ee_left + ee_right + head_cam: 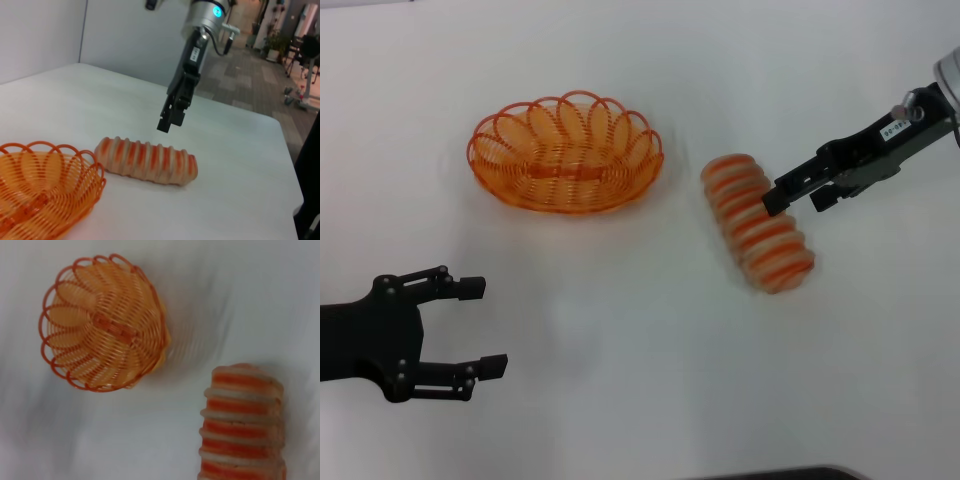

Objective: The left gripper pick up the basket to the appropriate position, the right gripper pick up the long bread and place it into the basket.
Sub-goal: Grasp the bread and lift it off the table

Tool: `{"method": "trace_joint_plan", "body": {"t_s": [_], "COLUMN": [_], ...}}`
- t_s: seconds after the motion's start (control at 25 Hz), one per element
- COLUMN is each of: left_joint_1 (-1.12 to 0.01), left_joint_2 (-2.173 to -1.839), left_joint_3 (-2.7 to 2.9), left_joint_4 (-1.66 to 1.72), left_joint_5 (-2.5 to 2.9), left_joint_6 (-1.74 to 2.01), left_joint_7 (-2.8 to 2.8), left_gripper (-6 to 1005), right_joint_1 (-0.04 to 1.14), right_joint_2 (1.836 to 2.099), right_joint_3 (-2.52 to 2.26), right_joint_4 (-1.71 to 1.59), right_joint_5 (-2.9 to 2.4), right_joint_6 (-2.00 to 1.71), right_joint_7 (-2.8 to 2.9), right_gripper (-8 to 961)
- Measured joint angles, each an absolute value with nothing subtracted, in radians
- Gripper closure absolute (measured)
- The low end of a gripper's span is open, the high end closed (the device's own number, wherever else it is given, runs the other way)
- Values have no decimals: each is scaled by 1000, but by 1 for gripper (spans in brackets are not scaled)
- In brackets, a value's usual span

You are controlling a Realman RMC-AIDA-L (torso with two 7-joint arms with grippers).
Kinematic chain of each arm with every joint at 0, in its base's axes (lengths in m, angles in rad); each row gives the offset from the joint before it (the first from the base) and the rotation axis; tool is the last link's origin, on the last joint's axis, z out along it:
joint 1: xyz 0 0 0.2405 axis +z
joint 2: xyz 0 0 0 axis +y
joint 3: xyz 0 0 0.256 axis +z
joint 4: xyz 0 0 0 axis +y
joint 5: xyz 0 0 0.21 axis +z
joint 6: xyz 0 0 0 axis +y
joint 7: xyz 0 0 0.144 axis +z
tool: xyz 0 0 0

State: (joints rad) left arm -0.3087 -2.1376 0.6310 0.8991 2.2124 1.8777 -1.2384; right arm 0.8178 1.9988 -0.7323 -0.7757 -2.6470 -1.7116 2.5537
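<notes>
The long bread [758,222] lies on the table [640,400], right of the basket [566,152].

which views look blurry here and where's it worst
Head view: mostly sharp, the long bread smeared at its near end. Left wrist view: the basket and loaf edges slightly soft. Right wrist view: blurriest, streaking around the basket and over the white table.
</notes>
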Motion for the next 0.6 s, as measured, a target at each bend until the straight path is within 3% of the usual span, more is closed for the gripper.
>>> {"method": "trace_joint_plan", "body": {"t_s": [0.6], "left_joint_1": [-313], "left_joint_2": [-2145], "left_joint_3": [634], "left_joint_4": [889], "left_joint_5": [2226], "left_joint_6": [1868], "left_joint_7": [-1193], "left_gripper": [82], "right_joint_1": [960], "right_joint_2": [2054], "right_joint_3": [-880], "right_joint_4": [-783], "right_joint_5": [-2824], "right_joint_6": [-1667], "right_joint_7": [2756], "right_gripper": [6]}}
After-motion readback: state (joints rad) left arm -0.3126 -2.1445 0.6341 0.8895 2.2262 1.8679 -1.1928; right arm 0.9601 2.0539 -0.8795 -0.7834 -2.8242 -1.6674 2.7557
